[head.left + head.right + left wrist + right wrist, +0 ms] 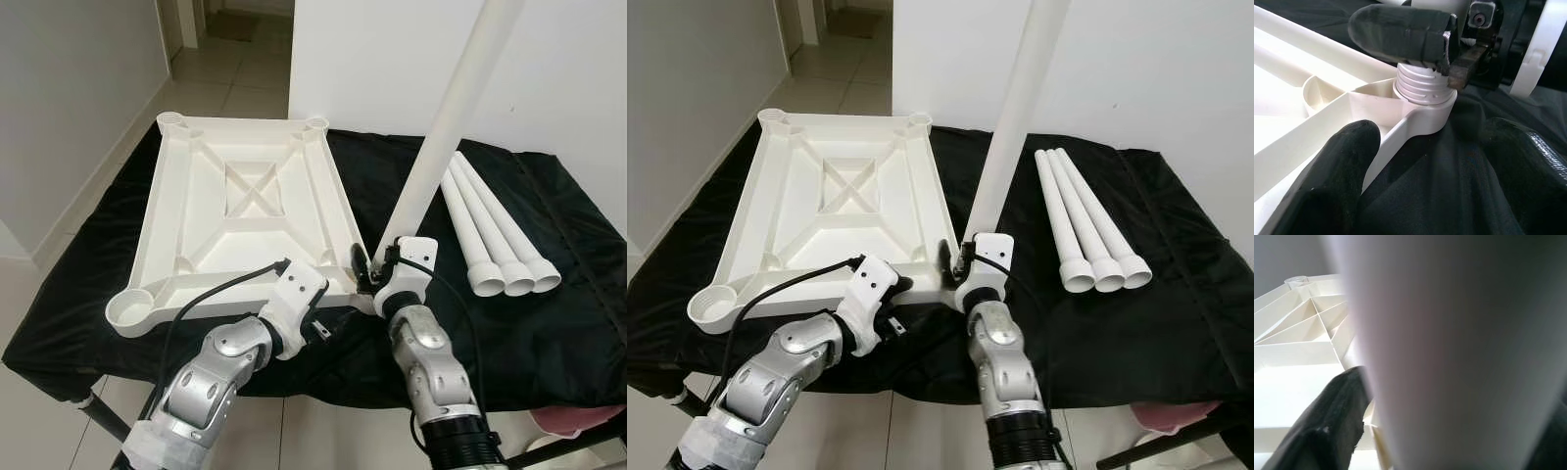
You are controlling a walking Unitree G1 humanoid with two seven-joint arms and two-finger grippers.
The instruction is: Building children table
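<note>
Black-draped bench: right tool (364,274) pinches white leg (446,127) at tabletop (240,211) corner socket (1426,105).

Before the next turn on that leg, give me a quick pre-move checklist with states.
1. Leg thread seated in tabletop corner socket: not ok, threads still exposed.
2. Right gripper shut on leg base: ok.
3. Left gripper bracing the tabletop by the socket: ok, fingers apart.
4. Leg square to the socket: cannot tell.
5. Three spare legs lying apart from the work corner: ok.
</note>
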